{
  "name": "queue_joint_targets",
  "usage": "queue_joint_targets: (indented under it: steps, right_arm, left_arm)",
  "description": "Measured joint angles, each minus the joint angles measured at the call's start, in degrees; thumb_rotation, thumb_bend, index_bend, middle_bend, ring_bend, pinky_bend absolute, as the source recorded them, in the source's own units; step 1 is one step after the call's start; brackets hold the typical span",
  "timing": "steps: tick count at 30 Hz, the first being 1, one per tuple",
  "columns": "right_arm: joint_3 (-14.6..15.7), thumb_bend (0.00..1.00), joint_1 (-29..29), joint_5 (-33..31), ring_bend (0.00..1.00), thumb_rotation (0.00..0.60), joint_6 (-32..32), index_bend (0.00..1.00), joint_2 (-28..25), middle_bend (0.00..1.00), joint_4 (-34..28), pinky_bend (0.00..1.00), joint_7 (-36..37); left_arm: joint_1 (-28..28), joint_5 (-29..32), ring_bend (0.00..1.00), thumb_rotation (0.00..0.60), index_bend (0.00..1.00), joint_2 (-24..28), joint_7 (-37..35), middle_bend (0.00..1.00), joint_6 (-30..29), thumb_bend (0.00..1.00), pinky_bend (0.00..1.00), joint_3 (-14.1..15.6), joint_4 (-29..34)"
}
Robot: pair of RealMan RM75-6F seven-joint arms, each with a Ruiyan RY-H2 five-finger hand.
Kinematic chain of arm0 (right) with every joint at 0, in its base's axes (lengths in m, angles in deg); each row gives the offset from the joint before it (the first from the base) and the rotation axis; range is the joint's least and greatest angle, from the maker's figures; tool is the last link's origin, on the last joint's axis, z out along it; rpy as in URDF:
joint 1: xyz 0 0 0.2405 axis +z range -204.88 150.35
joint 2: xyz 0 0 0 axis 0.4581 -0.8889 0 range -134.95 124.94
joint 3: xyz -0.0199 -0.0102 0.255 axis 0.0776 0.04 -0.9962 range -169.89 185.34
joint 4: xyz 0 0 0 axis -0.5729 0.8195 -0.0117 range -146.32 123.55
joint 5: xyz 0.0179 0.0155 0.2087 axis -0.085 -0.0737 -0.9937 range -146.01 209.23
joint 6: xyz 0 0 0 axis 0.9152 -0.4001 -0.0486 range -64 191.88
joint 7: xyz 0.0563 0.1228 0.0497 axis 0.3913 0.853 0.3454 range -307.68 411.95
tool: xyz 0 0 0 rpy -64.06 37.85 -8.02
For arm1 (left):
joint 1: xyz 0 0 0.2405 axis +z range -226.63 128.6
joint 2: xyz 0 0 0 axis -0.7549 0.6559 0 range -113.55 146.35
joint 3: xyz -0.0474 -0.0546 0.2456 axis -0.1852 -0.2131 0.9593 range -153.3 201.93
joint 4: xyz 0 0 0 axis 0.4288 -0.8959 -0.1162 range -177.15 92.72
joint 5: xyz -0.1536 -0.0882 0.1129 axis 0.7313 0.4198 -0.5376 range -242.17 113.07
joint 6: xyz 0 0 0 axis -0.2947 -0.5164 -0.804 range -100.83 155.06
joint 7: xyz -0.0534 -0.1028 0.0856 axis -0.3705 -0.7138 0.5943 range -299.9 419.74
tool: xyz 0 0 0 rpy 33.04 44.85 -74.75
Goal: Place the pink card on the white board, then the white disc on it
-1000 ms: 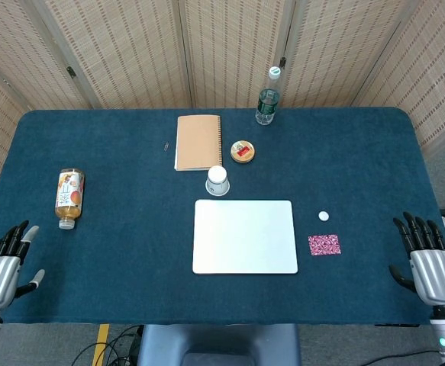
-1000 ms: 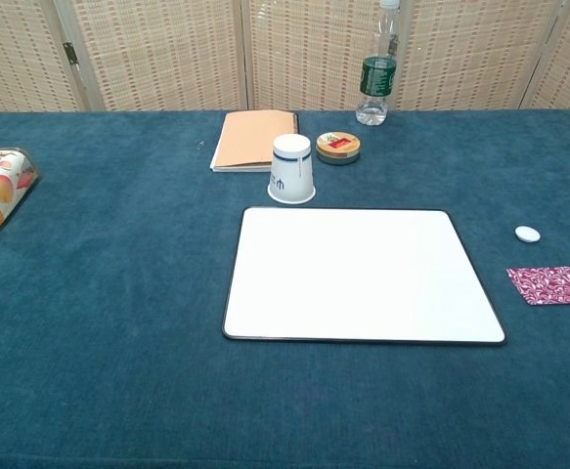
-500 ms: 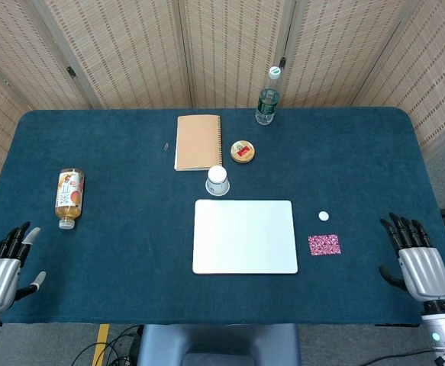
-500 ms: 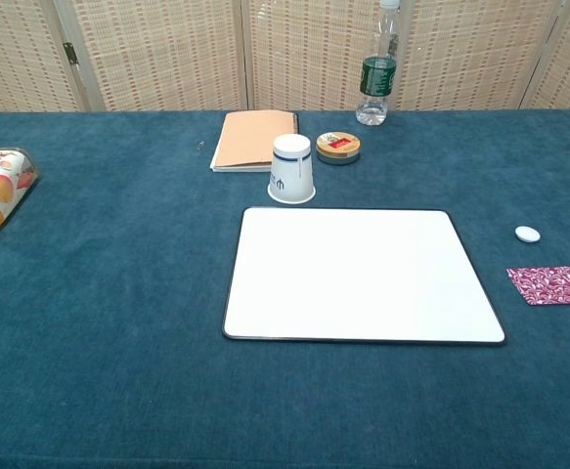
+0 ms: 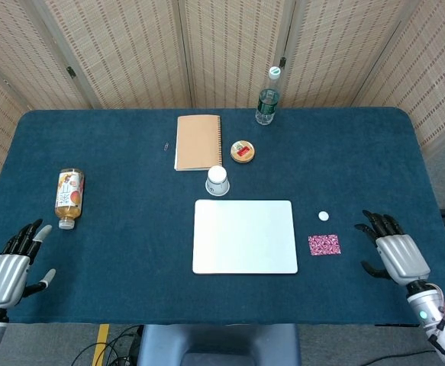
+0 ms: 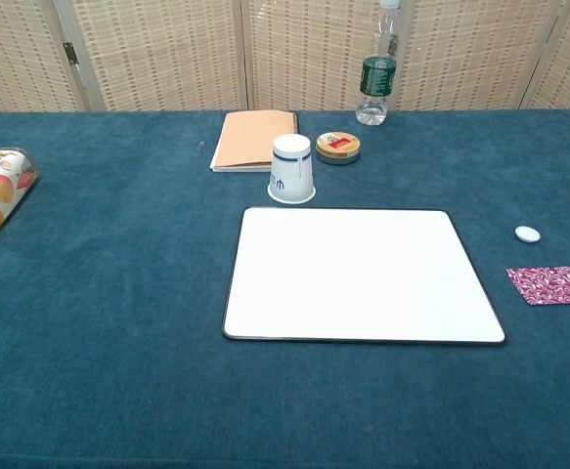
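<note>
1. Your right hand point(image 5: 392, 254) hovers over the desk point(image 5: 130, 244) near its right edge, fingers spread, holding nothing.
2. The card point(image 5: 324, 245) lies flat between that hand and the board point(image 5: 245, 236), touching neither.
3. The disc point(image 5: 324, 216) sits just behind the card.
4. Your left hand point(image 5: 8, 271) is open and empty at the near left corner.

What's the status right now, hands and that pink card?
Both hands open, empty: left hand, right hand nearest the card. Pink patterned card and small white disc on blue cloth, right of the white board. Nothing between.
</note>
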Motion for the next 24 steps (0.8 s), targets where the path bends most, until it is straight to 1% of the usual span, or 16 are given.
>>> queue_joint_targets:
  steps: [5, 14, 20, 24]
  right_arm:
    - [-0.81, 0.21, 1.99, -3.68, 0.0, 0.6, 3.2, 0.24, 1.19, 0.0, 1.04, 0.0, -2.78]
    - [-1.77, 0.21, 6.04, -9.39, 0.0, 0.6, 8.85, 0.24, 6.45, 0.0, 4.75, 0.0, -6.98]
    - [-1.88, 0.21, 7.51, -11.9, 0.0, 0.6, 10.12, 0.24, 8.08, 0.0, 4.68, 0.0, -10.36]
    - [-1.68, 0.18, 8.35, -13.54, 0.0, 0.6, 10.89, 0.24, 8.56, 0.0, 4.13, 0.0, -12.39]
  left_arm:
    - [0.74, 0.58, 0.0, 0.6, 0.0, 0.17, -0.22, 0.0, -1.5, 0.33, 0.19, -0.31, 0.17]
    - [1.55, -0.2, 0.0, 0.6, 0.0, 0.57, -1.75, 0.0, -2.79, 0.33, 0.19, 0.01, -0.64]
    - [1.41, -0.17, 0.0, 0.6, 0.0, 0.99, -3.7, 0.0, -2.47, 0.33, 0.19, -0.03, -1.09]
    - [1.23, -0.25, 0.0, 0.6, 0.0, 1.23, -4.46, 0.0, -2.11, 0.33, 0.19, 0.02, -1.37]
